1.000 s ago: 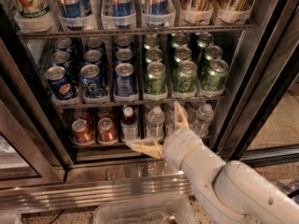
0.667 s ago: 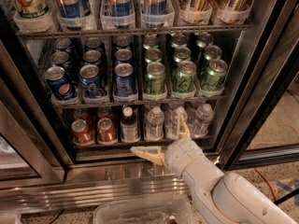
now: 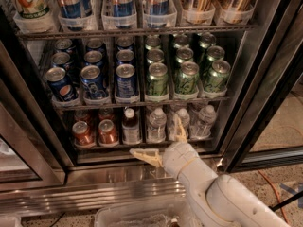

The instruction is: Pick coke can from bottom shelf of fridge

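the robot's gripper [image 3: 155, 137] hangs at the front edge of the bottom shelf [image 3: 118, 147] of the fridge [image 3: 94, 193], jaws spread wide and holding nothing. one finger points left along the shelf lip, the other stands up in front of the water bottles [image 3: 156, 125]. the coke can [image 3: 108, 132] sits at the front of its lane, left of the gripper and outside the jaws, a white-capped bottle [image 3: 130, 126] between them. a second red can [image 3: 83, 133] stands just beside it, farther left.
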`<state>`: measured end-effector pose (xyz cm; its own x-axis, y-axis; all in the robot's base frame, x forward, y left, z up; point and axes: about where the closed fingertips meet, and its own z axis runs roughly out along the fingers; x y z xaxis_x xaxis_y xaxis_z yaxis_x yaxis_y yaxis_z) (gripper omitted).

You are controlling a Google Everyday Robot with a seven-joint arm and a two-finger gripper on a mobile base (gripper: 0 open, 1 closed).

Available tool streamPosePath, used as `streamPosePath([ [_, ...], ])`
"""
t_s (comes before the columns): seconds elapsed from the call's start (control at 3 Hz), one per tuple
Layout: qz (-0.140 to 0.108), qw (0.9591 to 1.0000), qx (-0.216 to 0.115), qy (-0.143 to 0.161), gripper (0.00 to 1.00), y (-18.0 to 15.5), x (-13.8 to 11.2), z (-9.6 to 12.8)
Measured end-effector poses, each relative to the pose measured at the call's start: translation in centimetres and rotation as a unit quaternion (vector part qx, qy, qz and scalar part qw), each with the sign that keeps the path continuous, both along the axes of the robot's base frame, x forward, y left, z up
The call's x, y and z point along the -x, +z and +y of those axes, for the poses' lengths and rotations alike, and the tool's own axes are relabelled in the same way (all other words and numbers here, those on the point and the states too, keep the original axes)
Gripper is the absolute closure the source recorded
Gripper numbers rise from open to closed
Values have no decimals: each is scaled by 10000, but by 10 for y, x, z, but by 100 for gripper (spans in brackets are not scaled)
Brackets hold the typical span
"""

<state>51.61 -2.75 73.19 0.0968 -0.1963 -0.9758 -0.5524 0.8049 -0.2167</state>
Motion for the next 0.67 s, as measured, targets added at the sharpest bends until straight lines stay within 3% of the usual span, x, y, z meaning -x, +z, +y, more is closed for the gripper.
streamPosePath([
  [0.67,52,9992,-348,-204,0,-77,22,39],
])
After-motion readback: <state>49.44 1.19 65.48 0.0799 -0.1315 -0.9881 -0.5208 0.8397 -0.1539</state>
